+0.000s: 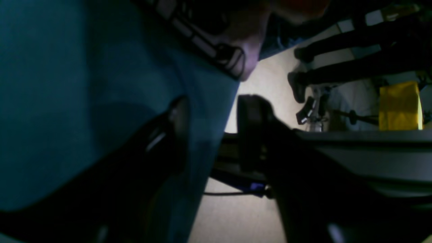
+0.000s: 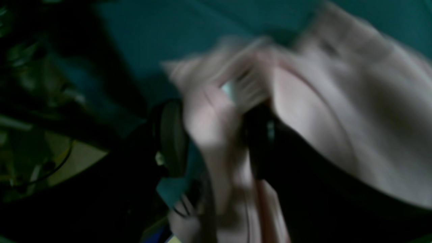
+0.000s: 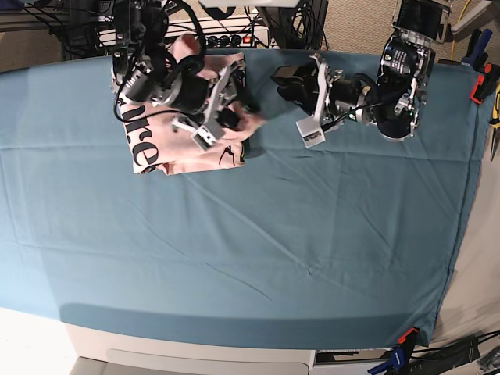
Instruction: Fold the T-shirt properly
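The pale pink T-shirt point(image 3: 176, 144) lies bunched at the table's far left, with black lettering showing on its left part. My right gripper point(image 3: 237, 117) sits over its right edge. In the blurred right wrist view its dark fingers point(image 2: 172, 135) stand apart, and a fold of the T-shirt point(image 2: 216, 128) runs through the gap. My left gripper point(image 3: 280, 78) hovers to the right of the shirt near the far table edge. Its jaws are open in the left wrist view point(image 1: 212, 125) with nothing between them, and a corner of the T-shirt point(image 1: 251, 54) shows beyond them.
A teal table cloth point(image 3: 273, 234) covers the whole table. A power strip and cables point(image 3: 234, 35) lie behind the far edge. Hand tools point(image 3: 478, 78) hang at the right edge. A clamp point(image 3: 402, 337) holds the cloth at the front right corner.
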`<control>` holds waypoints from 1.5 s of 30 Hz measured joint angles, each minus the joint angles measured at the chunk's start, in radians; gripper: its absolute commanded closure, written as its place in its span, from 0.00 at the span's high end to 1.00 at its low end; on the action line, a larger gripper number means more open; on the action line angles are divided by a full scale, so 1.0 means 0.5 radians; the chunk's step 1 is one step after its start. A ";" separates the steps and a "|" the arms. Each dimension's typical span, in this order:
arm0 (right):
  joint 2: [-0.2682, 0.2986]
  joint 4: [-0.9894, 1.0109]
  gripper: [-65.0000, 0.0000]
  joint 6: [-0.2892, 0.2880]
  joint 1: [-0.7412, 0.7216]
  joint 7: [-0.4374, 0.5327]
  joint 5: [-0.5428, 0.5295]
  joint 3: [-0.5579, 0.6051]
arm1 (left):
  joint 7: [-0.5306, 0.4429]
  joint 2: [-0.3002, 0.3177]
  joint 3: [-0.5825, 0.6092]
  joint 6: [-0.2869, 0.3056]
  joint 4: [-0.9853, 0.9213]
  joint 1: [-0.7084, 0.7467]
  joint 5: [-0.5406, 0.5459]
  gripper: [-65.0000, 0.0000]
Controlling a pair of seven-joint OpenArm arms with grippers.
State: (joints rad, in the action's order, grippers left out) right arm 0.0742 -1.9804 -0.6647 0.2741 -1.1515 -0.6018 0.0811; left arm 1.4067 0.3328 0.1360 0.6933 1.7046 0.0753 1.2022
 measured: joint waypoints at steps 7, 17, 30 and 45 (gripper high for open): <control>-0.005 0.000 0.43 -0.005 -0.161 0.001 0.053 -0.066 | -0.001 -0.001 0.000 0.000 0.000 0.022 0.000 0.35; 0.089 0.000 0.43 0.206 -0.289 0.108 0.265 -0.906 | -0.001 -0.001 0.000 0.000 0.000 0.138 -0.002 0.35; 0.465 0.701 0.59 0.417 -0.471 -0.060 -0.174 -1.400 | -0.001 -0.001 0.000 0.000 0.001 0.181 -0.016 0.35; 0.757 2.090 0.59 -0.036 -1.014 -0.506 -1.736 -0.976 | -0.001 -0.001 0.000 0.000 0.005 0.182 -0.063 0.35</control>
State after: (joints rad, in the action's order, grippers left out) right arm 0.4526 -0.9356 -0.6827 -0.2329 -1.4044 -1.4696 -0.4068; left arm 1.4063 0.3325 0.1360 0.6933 1.7073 0.1661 1.1709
